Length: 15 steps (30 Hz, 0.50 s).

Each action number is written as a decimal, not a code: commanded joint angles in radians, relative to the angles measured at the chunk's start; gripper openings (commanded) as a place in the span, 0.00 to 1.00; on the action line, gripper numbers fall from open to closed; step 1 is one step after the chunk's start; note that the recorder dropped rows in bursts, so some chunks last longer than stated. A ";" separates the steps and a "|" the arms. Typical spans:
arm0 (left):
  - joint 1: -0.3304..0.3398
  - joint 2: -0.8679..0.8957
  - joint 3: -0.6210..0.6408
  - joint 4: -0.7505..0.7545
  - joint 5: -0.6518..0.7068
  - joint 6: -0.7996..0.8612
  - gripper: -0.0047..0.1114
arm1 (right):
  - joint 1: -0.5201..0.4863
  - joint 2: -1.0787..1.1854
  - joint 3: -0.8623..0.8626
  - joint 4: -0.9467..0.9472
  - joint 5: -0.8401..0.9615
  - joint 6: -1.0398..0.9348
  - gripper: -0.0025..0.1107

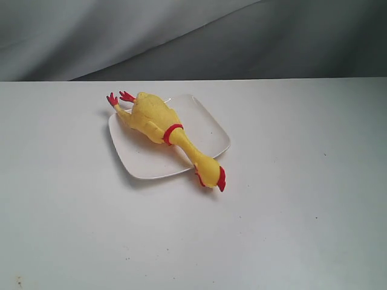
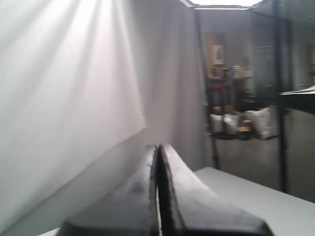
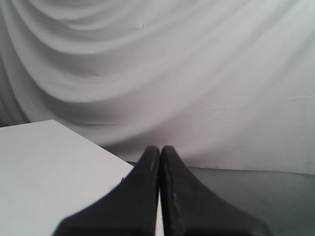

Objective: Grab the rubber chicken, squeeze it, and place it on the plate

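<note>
The yellow rubber chicken (image 1: 162, 127) lies diagonally across the white square plate (image 1: 208, 124) in the exterior view. Its red feet stick past the plate's far left corner and its red-combed head hangs over the near right edge onto the table. Neither arm shows in the exterior view. In the left wrist view my left gripper (image 2: 158, 147) is shut with nothing between its dark fingers, pointing at a grey curtain. In the right wrist view my right gripper (image 3: 160, 148) is likewise shut and empty, above a table corner. Neither wrist view shows the plate, and only a small red tip of the chicken shows in the right one.
The white table (image 1: 290, 211) spreads wide around the plate. A grey draped backdrop (image 1: 181, 36) hangs behind its far edge. The left wrist view looks past the curtain into a room with shelves and a dark stand (image 2: 283, 98).
</note>
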 commanded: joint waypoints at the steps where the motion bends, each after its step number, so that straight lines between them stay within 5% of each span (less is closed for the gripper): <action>1: 0.243 -0.001 0.006 0.089 -0.007 0.003 0.04 | 0.006 -0.001 0.002 -0.001 0.000 0.002 0.02; 8: 0.568 -0.001 0.006 0.172 -0.007 0.001 0.04 | 0.006 -0.001 0.002 -0.001 0.000 0.002 0.02; 15: 0.679 -0.001 0.150 0.004 -0.245 -0.003 0.04 | 0.006 -0.001 0.002 -0.001 0.000 0.002 0.02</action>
